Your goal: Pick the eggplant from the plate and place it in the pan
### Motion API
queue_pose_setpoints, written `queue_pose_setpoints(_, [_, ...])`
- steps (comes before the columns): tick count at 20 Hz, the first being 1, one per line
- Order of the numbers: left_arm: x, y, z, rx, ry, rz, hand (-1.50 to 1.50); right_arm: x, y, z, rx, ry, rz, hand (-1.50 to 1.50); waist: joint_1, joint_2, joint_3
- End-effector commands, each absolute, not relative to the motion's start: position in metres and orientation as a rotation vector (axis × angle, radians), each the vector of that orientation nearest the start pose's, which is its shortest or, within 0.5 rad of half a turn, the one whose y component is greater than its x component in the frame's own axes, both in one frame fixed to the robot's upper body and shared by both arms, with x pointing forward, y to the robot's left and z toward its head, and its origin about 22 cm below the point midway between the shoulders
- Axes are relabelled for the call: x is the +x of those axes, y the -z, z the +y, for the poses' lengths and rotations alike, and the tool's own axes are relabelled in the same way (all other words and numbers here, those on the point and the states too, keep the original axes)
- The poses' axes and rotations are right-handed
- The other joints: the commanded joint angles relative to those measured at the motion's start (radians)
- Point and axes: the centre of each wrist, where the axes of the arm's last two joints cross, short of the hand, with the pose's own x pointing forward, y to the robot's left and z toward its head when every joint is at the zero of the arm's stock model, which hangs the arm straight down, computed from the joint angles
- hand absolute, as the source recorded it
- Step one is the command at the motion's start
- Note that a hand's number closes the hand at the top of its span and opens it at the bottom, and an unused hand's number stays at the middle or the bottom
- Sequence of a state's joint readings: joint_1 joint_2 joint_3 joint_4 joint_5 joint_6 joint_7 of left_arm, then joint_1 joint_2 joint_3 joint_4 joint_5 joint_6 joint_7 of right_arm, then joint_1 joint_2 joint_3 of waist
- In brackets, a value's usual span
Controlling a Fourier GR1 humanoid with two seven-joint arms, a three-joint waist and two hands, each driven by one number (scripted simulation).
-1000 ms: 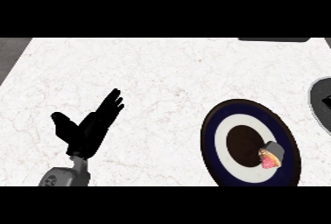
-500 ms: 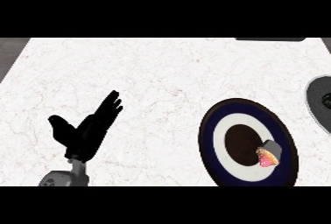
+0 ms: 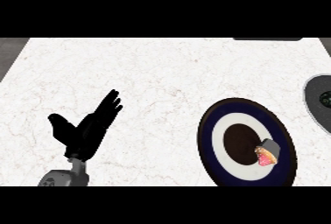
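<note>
The left hand (image 3: 87, 131) shows low at the left of the counter (image 3: 161, 78), fingers straight and slightly spread, thumb out to the side, touching nothing. The right hand does not appear.

Well to its right lies the plate (image 3: 216, 153): a dark rim, a navy band, a white ring and a dark brown centre. The eggplant (image 3: 267, 153) sits on the plate's right side, across the edge of the white ring and the navy band. It looks like a small cut piece, grey on top with a pink and orange face. At the far right edge, part of the pan (image 3: 318, 105) shows, grey with a dark inside, apart from the plate.

I can read no writing or labels anywhere.
</note>
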State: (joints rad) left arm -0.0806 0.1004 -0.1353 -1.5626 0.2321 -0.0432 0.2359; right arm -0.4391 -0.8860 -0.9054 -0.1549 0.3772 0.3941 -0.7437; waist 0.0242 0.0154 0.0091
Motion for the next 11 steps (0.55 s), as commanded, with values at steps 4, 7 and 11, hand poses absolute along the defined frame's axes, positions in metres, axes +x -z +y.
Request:
queue_pose_setpoints(4, [0.254,-0.011,0.222,-0.244,0.088,-1.354,0.0,0.146,-0.043,-0.61,-0.479,0.038,-1.635,-1.5,-0.012,-0.003,0.001])
queue_pose_setpoints(7, [0.259,-0.018,0.205,-0.243,0.082,-1.356,0.0,0.13,-0.031,-0.608,-0.474,0.049,-1.63,-1.5,-0.02,-0.008,0.0])
queue_pose_setpoints(11, [0.255,-0.002,0.214,-0.235,0.08,-1.366,0.0,0.138,-0.042,-0.611,-0.461,0.026,-1.637,-1.5,-0.016,-0.007,-0.002])
